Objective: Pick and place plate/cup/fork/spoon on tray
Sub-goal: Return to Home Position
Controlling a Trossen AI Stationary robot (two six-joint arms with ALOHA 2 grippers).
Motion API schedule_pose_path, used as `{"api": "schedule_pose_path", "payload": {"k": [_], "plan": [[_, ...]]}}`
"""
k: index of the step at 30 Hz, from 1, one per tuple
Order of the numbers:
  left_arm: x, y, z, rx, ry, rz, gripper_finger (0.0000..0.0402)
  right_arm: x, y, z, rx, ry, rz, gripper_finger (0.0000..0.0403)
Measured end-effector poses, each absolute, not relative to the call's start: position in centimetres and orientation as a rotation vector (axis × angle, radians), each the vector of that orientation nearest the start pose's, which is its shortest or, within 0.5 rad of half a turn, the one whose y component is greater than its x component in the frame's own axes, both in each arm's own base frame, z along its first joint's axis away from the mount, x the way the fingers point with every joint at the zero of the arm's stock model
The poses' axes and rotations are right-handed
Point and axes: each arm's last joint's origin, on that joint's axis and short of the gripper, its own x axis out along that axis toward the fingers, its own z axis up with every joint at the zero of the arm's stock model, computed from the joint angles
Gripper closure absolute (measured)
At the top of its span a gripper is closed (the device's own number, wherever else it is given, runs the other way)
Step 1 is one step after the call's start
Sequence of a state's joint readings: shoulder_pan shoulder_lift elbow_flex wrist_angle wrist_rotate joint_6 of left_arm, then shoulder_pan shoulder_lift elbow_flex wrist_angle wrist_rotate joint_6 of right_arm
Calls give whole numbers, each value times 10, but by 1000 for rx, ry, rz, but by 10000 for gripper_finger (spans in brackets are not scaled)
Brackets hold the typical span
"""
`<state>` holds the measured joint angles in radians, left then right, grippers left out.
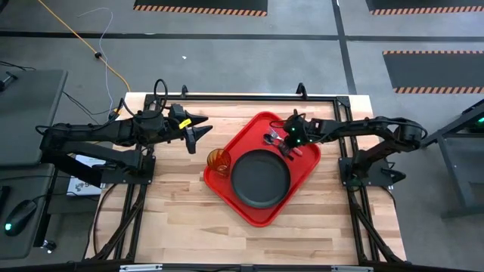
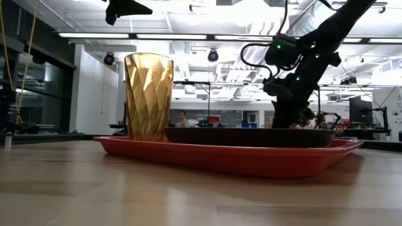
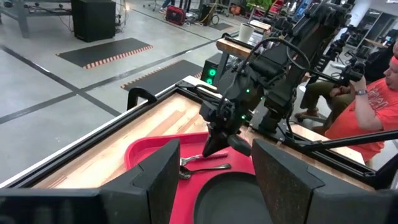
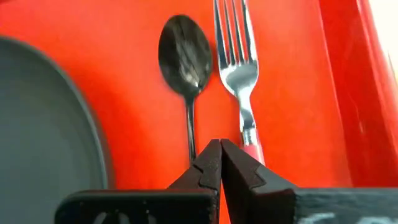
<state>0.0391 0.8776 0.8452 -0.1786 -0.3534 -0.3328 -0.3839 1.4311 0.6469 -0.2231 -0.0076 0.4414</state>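
The red tray (image 1: 249, 136) lies on the wooden table. On it are the dark plate (image 1: 261, 180), the amber cup (image 1: 218, 160) upright at its left corner, and the spoon (image 4: 185, 56) and the pink-handled fork (image 4: 236, 56), lying side by side at its far end. My right gripper (image 4: 219, 149) is shut and points down, low over the tray, with its tips between the spoon's handle and the fork's handle. My left gripper (image 1: 198, 130) is open and empty, held above the table left of the tray. My right gripper's shut fingertips stand between the spoon's handle (image 4: 191, 134) and the fork's pink handle (image 4: 252, 152), coming from above. Nothing shows between the fingers. I cannot tell whether they touch either handle or the tray.
Bare wood lies left of and in front of the tray. A black metal frame runs along the table's far edge (image 3: 143, 96). A person in a red shirt (image 3: 367, 106) sits beyond the table's right side.
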Motion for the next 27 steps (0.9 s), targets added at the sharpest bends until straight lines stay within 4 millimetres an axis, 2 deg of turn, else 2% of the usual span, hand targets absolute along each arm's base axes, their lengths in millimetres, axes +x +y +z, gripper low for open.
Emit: {"api": "schedule_pose_path", "payload": {"k": [11, 20, 27], "plan": [[193, 17, 337, -301, 151, 413, 213, 242, -99, 160, 616, 779, -517, 403], [192, 13, 330, -388, 245, 281, 213, 250, -99, 169, 663, 659, -424, 403], [182, 10, 336, -405, 222, 208, 213, 256, -101, 176, 711, 562, -391, 403]]}}
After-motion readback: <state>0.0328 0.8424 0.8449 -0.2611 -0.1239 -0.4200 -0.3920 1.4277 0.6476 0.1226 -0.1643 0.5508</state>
